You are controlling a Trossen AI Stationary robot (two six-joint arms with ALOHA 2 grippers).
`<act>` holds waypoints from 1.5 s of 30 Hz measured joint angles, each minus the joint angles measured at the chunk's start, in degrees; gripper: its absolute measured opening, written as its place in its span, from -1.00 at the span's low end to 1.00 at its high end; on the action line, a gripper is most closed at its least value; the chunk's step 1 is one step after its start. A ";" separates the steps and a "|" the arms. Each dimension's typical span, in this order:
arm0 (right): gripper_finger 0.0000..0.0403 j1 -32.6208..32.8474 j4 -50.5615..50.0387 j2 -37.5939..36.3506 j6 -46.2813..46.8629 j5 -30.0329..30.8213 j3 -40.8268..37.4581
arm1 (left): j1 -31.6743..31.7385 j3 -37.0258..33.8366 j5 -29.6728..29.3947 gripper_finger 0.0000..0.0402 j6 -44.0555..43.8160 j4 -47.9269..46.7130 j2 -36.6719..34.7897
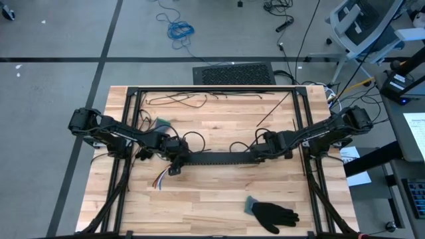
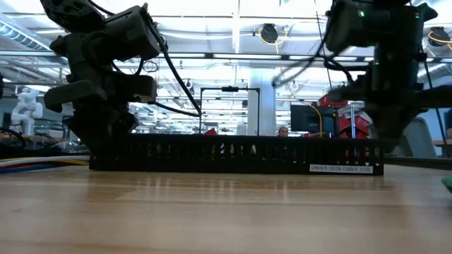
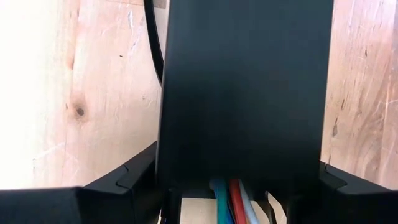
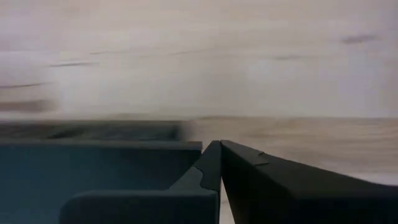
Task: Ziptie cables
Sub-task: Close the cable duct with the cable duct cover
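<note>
**Both tools at the ends of the black strip, cables trailing from its left end**

A long black slotted strip (image 1: pixel 216 159) lies across the middle of the wooden table (image 1: pixel 219 199), and an arm meets it at each end.

The left tool (image 1: pixel 176 161) is at the strip's left end. In the left wrist view its two fingers (image 3: pixel 134 180) stand apart on either side of the strip (image 3: pixel 242 93), close against its walls, so the tool grasps the strip across its width. The cables (image 3: pixel 233 202) show in that view inside the channel between the fingers: green, red-orange and white strands side by side. From above, the loose ends of the cables (image 1: pixel 159 179) fan out on the table just beside the left tool, toward the table's near-left part.

The right tool (image 1: pixel 260 151) is at the strip's right end. In the right wrist view its fingers (image 4: pixel 261 180) are clenched tip to tip, with nothing seen between them, and a wall of the strip (image 4: pixel 93 155) lies just beside them.

In the low view the strip (image 2: pixel 236 155) rests flat on the table with a white label near its right end, and both arms come down onto it.

A black glove (image 1: pixel 272 214) lies on the near-right part of the table, well apart from the strip. Thin black strands (image 1: pixel 186 99) lie along the far side. A coiled blue cord (image 1: pixel 179 30) lies on the floor beyond the table.
</note>
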 joint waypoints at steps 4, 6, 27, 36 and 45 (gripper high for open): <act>-1.00 -0.01 9.55 0.04 0.45 1.85 -0.12 | 0.00 -0.06 -0.17 0.26 0.24 -0.35 0.02; -1.00 -0.23 10.62 0.07 0.45 2.90 -0.19 | 0.00 -0.07 -0.21 0.26 0.27 -0.65 0.04; -1.00 3.96 10.13 -0.28 6.28 2.87 0.09 | 0.00 0.02 -0.46 0.26 1.42 -0.40 0.03; -1.00 3.72 2.84 -0.28 2.13 -1.07 0.05 | -0.10 0.19 -0.48 0.26 4.06 -1.84 -0.04; -1.00 4.72 -2.55 -0.28 3.31 -2.39 0.05 | -0.07 3.36 -0.80 0.26 8.57 -12.72 -0.63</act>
